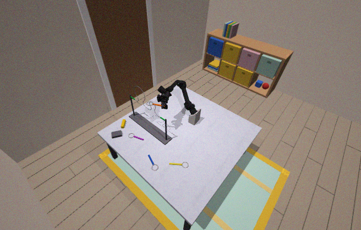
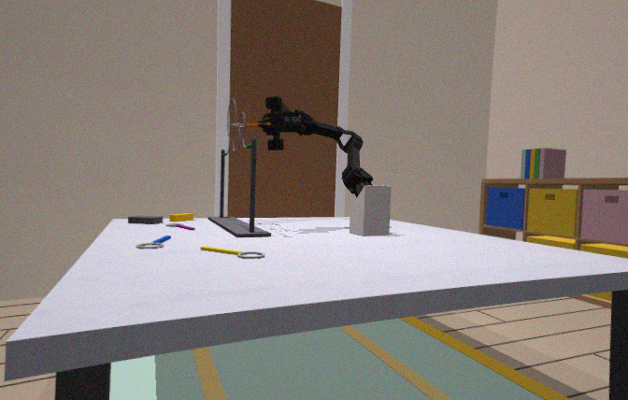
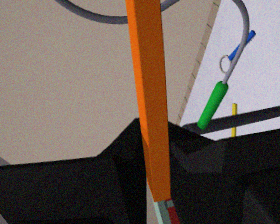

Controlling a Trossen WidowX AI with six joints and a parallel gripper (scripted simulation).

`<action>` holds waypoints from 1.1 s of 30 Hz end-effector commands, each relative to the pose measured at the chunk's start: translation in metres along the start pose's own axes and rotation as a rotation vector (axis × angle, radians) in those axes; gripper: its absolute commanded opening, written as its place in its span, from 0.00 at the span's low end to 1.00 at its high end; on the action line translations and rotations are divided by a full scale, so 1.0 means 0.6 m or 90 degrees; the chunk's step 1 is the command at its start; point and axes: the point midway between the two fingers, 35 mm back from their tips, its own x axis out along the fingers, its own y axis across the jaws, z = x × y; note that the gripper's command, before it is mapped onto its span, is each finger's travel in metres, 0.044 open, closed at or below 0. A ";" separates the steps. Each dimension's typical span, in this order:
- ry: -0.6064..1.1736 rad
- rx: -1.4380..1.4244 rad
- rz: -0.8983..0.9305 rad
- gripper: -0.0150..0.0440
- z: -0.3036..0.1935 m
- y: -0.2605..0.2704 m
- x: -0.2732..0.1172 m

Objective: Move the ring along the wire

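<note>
A brown door [image 1: 122, 51] [image 2: 284, 108] stands in the wall behind the white rectangular table [image 1: 204, 148] [image 2: 331, 268]. My black parallel-jaw gripper [image 1: 164, 106] [image 2: 264, 123] [image 3: 145, 124] is clenched on the straight orange handle [image 1: 156, 105] [image 2: 256, 123] [image 3: 153, 95]. Its round grey metal ring [image 1: 146, 103] [image 2: 238, 124] is raised at the looping thin grey wire [image 1: 144, 95] [image 2: 229, 119] [image 3: 247, 25], between the two dark upright posts [image 1: 166, 129] [image 2: 252, 189]; I cannot tell whether they touch.

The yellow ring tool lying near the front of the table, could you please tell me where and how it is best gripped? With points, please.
I would grip the yellow handle [image 1: 175, 164] [image 2: 220, 250] about midway, coming from above with the fingers on its two long sides. It is a straight, slim bar lying flat, and its thin ring [image 1: 185, 164] [image 2: 250, 252] offers less to hold.
</note>
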 end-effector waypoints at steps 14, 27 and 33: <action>-0.027 -0.230 -0.129 0.00 0.008 -0.049 0.002; -0.050 -0.408 -0.229 0.00 0.026 -0.082 -0.004; -0.060 -0.490 -0.275 0.00 0.037 -0.096 -0.009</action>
